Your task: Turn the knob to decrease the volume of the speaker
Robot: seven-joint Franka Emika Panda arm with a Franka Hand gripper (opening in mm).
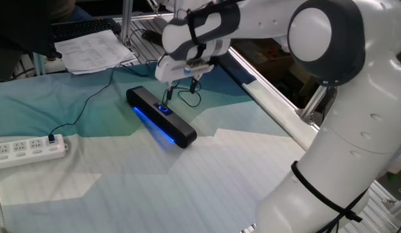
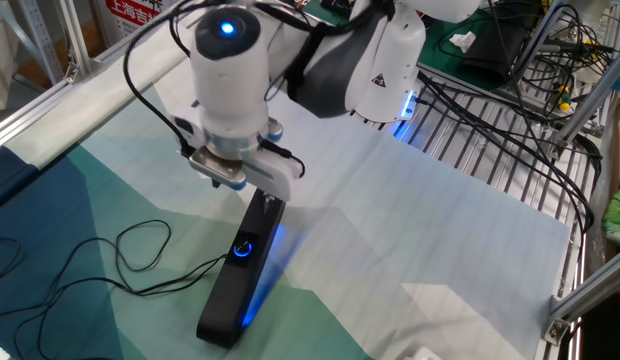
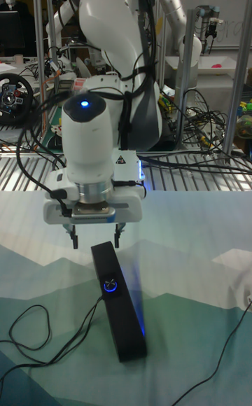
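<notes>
A: Item one, the pincer [image 3: 95,240]: white two-finger head on the white arm, short dark fingers [image 3: 73,239] pointing down, jaws spread wide with nothing between them. It hangs above the far end of the bar, clear of it.

B: Item two?

A: The speaker [image 1: 161,116], a long slim black soundbar lying flat on the tabletop [image 1: 187,188], which is covered by a cloth printed in teal and pale grey shapes. A glowing blue light strip [image 1: 152,122] runs along one long edge.

B: And the dial?

A: Item three, the knob [image 3: 109,285]: small round black dial with a glowing blue ring, set in the top face of the speaker, nearer the end under the pincer than the other end. In the other fixed view it shows at [image 2: 244,249], below the pincer and not touched by it.

B: Cabling?

A: Item four, a thin black cable [image 2: 100,262], looped loosely on the cloth beside the speaker. Item five, a white power strip [image 1: 29,149], near the tabletop's edge, well apart from the speaker, with a small black plug in it.

B: Anything behind?

A: Item six, a stack of printed white papers [image 1: 94,50], beyond the cloth.
</notes>
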